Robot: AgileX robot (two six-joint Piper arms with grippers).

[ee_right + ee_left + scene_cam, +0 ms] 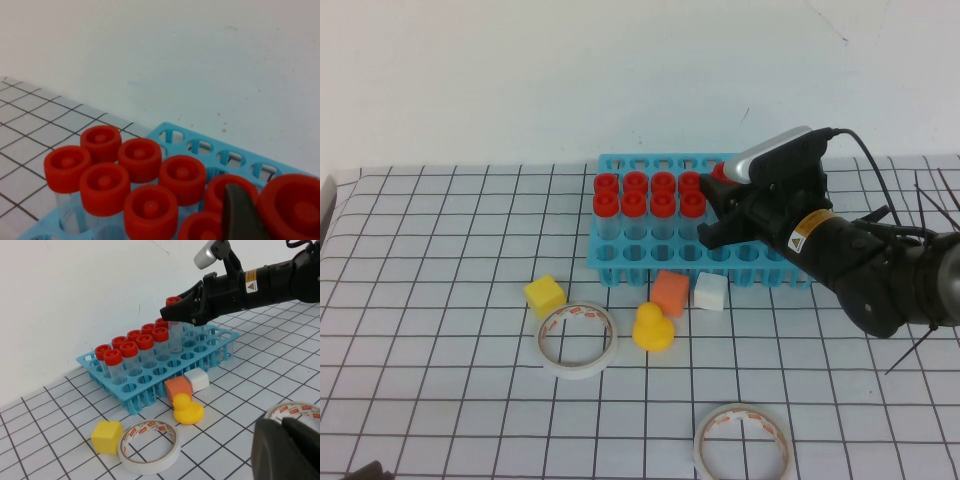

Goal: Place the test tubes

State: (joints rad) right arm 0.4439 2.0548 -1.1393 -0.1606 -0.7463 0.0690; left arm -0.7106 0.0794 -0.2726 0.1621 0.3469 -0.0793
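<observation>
A blue test tube rack stands at the back of the gridded table. Several red-capped tubes stand upright in two rows at its left end. My right gripper hovers over the rack just right of those rows, shut on another red-capped tube, which hangs upright above an empty hole. In the right wrist view that tube's cap sits beside one dark finger. My left gripper is shut and holds nothing, low over the table's near side, away from the rack.
In front of the rack lie a yellow cube, an orange cube, a white cube and a yellow duck. One tape roll lies beside the duck, another by the front edge.
</observation>
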